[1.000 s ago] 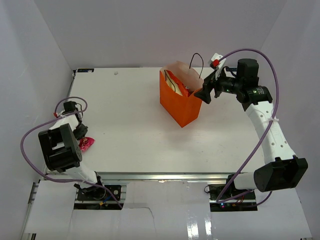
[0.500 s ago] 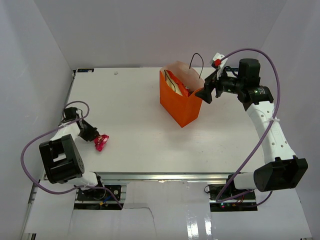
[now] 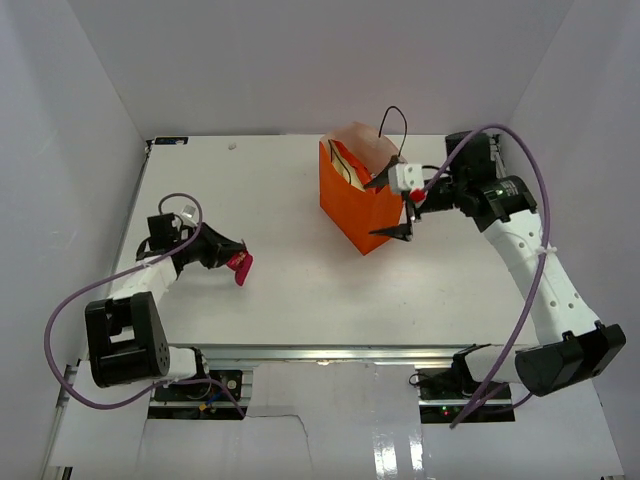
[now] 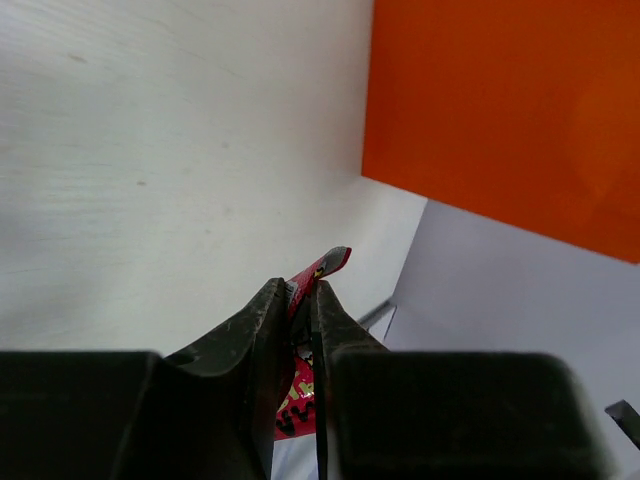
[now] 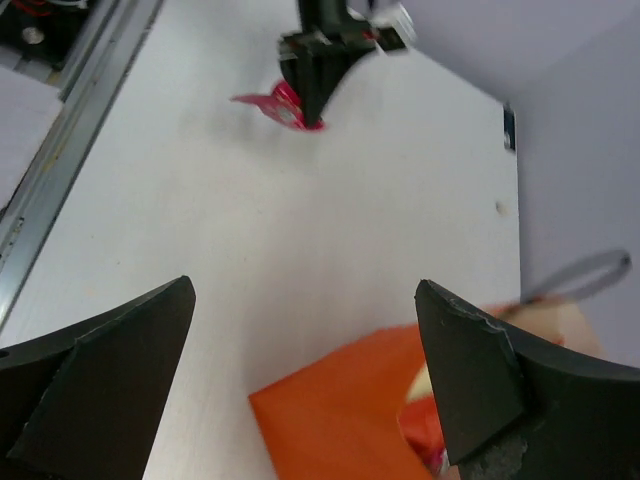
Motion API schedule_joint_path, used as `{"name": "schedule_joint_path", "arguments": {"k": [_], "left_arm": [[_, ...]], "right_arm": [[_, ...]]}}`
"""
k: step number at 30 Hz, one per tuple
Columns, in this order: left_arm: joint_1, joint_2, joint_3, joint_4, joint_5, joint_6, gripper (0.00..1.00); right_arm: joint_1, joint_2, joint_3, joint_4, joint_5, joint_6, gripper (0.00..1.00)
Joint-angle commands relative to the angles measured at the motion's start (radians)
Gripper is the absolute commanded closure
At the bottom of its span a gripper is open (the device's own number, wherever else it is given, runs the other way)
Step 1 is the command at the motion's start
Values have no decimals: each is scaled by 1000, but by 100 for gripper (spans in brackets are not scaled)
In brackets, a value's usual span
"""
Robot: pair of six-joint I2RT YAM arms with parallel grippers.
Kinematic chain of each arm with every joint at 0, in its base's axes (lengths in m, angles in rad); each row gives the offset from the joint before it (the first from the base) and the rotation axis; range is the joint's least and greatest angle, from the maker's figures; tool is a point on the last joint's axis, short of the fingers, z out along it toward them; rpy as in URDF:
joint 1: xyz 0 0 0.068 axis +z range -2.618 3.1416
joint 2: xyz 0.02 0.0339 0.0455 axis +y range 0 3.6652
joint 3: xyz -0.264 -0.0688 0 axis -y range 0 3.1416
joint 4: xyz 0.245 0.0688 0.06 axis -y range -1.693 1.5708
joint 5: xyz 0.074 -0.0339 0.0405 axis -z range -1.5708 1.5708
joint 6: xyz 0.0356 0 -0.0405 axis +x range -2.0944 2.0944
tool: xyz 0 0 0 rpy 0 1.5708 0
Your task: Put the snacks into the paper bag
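Note:
The orange paper bag [image 3: 358,205] stands upright at the table's back middle, its black handle [image 3: 392,120] sticking up. My left gripper [image 3: 234,258] hovers over the left part of the table, shut on a small pink-red wrapper [image 3: 241,267]. In the left wrist view the wrapper [image 4: 322,272] pokes out between the closed fingers, with the paper bag [image 4: 500,110] ahead. My right gripper [image 3: 392,205] stands wide open at the bag's near right corner. In the right wrist view, the bag's side sits between the open fingertips, its mouth behind the right-hand finger, something red-orange [image 5: 425,440] inside it.
White walls close in the table on the left, back and right. A metal rail [image 5: 60,130] runs along the near edge. Purple cables loop beside both arms. A small dark spot [image 3: 232,146] marks the back of the table.
My left gripper closed on the pink-red wrapper at the near left edge, lifted it and carried it right, toward the bag. My right gripper swung round, its open jaws now at the bag's corner.

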Motion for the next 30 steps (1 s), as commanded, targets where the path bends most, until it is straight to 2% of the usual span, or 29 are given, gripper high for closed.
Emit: {"name": "schedule_joint_path", "arguments": {"k": [1,3,4,7,12,20,24,27,30], "left_arm": [[-101,-6,56,73,96,-60,100],[-163,12,70,74,89,-80,100],[-180,18,79,74,86,-86,100],[-252,29,102,76,84,-108,100],[-333,24,124,77,81,-141,100],[-427,21,125,80,75,-165,100],[-471,27,133,97,67,-178,100],[-488,32,142,108,63,-186,100],[-493,26,144,111,63,-192,100]], "right_arm": [[163,-26,-10,-181,21,-541,3],[246,-19,-44,-200,131,-728,3],[331,-13,-59,-189,174,-772,3],[473,4,-137,-114,331,-901,2],[629,72,-203,13,472,-949,3],[723,170,-228,225,558,-897,7],[732,250,-202,234,599,-880,11],[732,293,-204,251,636,-877,18],[731,320,-207,250,662,-863,30]]}}
